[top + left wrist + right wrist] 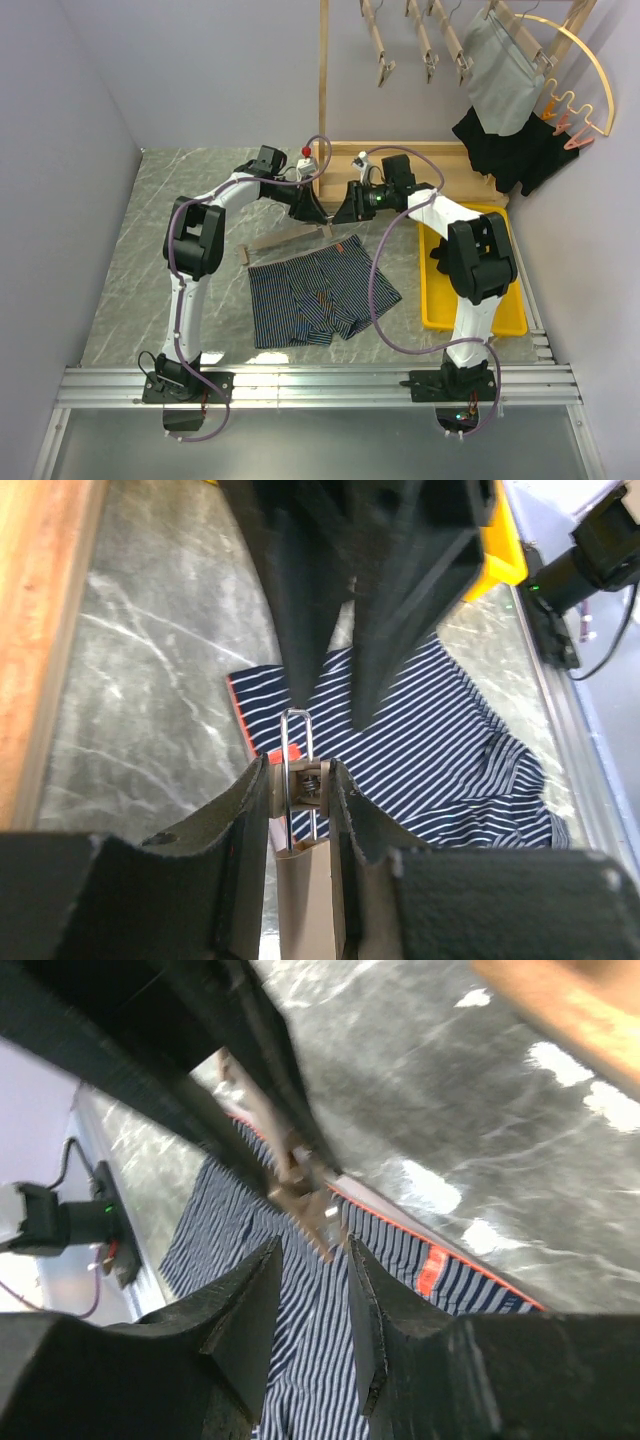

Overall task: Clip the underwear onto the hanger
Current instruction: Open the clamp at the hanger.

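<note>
Between the left gripper jaws sits the hanger clip, underwear below.

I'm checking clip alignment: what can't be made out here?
Left wrist view: clip base cut off by the bottom edge, held in left gripper.
Right wrist view: clip blurred beyond right gripper; contact with underwear unclear.
Top view: both grippers cover the clip.

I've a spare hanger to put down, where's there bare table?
Bare marble: left of the left arm, to the wall, and a strip between the underwear and the near rail. Crowded: the middle, where the left gripper and right gripper meet at the hanger, and the right, taken by the yellow tray.
</note>
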You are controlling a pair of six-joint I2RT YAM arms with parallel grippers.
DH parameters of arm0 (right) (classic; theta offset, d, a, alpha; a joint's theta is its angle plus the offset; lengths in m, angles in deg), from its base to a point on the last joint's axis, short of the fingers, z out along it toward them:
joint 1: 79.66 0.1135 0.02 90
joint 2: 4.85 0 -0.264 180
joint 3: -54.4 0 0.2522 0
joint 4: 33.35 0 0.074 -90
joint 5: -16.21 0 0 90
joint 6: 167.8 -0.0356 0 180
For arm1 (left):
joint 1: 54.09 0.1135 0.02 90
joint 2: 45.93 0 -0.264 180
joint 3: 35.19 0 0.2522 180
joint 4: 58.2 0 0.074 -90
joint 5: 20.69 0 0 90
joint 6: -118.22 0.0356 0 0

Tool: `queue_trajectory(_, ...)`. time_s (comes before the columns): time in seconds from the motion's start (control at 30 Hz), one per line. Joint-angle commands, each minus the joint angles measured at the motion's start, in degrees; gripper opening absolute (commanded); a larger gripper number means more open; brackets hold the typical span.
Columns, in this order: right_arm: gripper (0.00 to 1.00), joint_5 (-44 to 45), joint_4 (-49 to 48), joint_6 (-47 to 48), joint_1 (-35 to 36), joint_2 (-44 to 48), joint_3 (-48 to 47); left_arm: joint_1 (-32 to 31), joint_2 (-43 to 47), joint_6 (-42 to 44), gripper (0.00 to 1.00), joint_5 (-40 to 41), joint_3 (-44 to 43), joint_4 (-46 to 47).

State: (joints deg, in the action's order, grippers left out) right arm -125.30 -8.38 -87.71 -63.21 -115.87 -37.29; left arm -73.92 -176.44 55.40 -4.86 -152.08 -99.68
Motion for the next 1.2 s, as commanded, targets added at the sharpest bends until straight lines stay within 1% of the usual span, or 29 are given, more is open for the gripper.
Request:
queue_trajectory(0.0, 0.4, 3.3, -0.7, 0.2, -1.0, -1.0, -3.1, -0.5, 4.3, 2.0, 0.0, -3.5, -0.8, -2.2)
queue_trajectory(0.2, 0.39, 3.7, 0.8, 2.2, -1.0, -0.7, -3.5, -0.5, 4.0, 2.4, 0.0, -3.5, -1.1, -2.8)
queue_trajectory(0.4, 0.38, -0.5, -0.7, 2.8, -0.5, -0.4, -3.1, -0.5, 4.2, 1.6, 0.0, -3.5, -0.9, -2.0)
queue_trajectory(0.57, 0.32, -2.0, -0.5, 2.8, 0.1, -1.3, -3.7, -0.5, 4.7, 2.0, 0.0, -3.4, -0.9, -2.3)
queue_trajectory(0.8, 0.28, -4.5, 0.1, 2.2, 0.7, -2.3, -5.3, -0.5, 5.3, 0.4, 0.0, -3.3, -0.1, -0.3)
queue_trajectory(0.87, 0.2, -4.6, -0.8, 2.1, 0.7, -2.0, -5.3, -0.5, 5.4, 1.0, 0.01, -3.3, -0.2, -1.3)
queue_trajectory(0.9, 0.16, -4.6, -1.0, 2.1, 0.6, -1.9, -5.4, -0.6, 5.3, 1.6, 0.02, -3.3, -0.6, -2.2)
queue_trajectory(0.93, 0.05, -4.8, -1.4, 2.4, 0.7, -1.7, -5.5, -0.6, 5.2, 2.4, 0.04, -3.1, -0.8, -3.1)
queue_trajectory(0.97, 0.01, -4.7, -1.9, 2.5, 0.7, -1.6, -5.4, -0.6, 5.2, 3.9, 0.07, -2.7, -1.0, -3.9)
queue_trajectory(1.0, 0.0, -4.8, -2.3, 3.0, 0.8, -0.9, -5.0, -0.6, 5.3, 4.6, 0.16, -2.3, -1.5, -6.1)
queue_trajectory(1.07, 0.0, -4.6, -2.9, 4.7, 0.9, 0.0, -4.3, -0.6, 5.2, 7.7, 0.24, -1.5, -2.3, -9.0)
queue_trajectory(1.1, 0.0, -4.5, -2.9, 5.7, 1.0, 0.9, -4.2, -0.5, 5.3, 8.7, 0.32, -0.9, -3.3, -12.0)
queue_trajectory(1.17, 0.0, -3.7, -2.2, 9.4, 1.2, 1.9, -3.5, 0.0, 4.8, 11.3, 0.41, 0.1, -4.7, -15.8)
